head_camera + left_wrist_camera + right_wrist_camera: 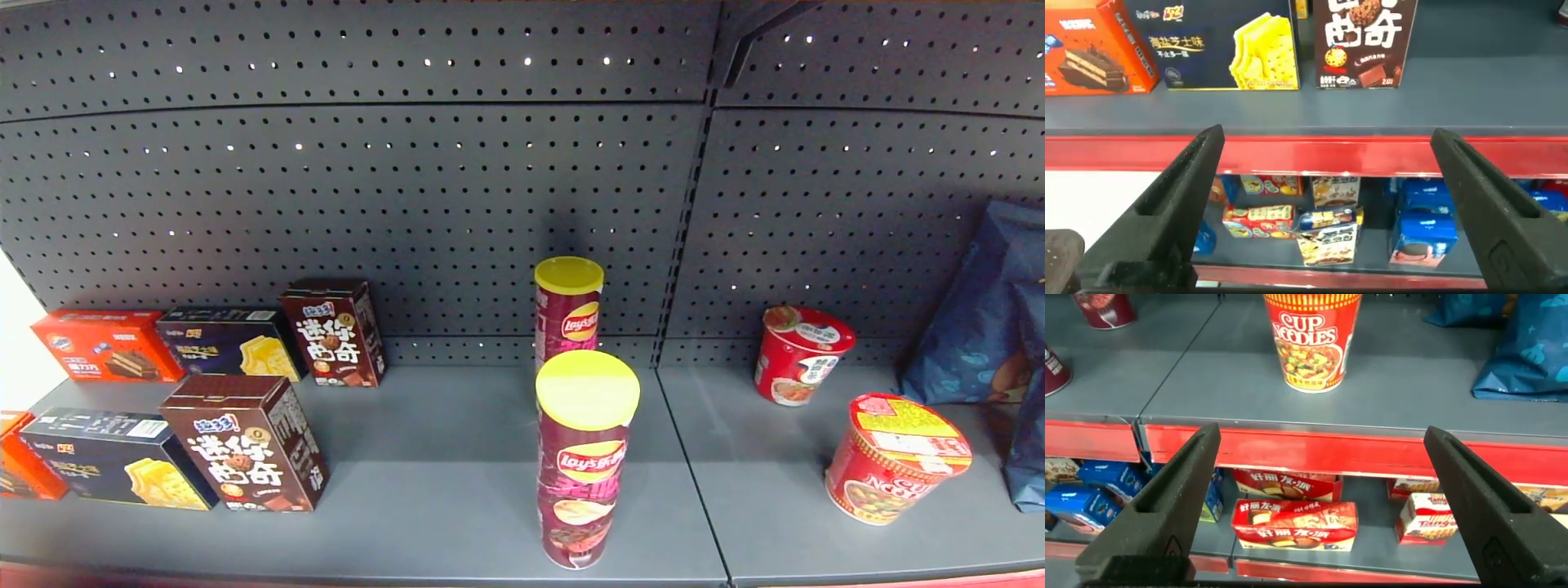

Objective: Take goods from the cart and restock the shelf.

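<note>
Head view looks down on the grey shelf (441, 490). Two chip cans (584, 457) (both yellow-lidded) stand one behind the other near its middle. Snack boxes (245, 441) sit in two rows at the left, and two noodle cups (894, 457) stand at the right near blue bags (971, 327). The left claw (1327, 135) hangs wide open and empty before the shelf's red front edge (1315, 155), below the boxes. The right claw (1321, 431) gapes equally wide, holding nothing, facing one noodle cup.

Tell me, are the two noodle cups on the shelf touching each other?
Apart. The head view shows a stretch of bare grey shelf between the back cup and the front cup.
</note>
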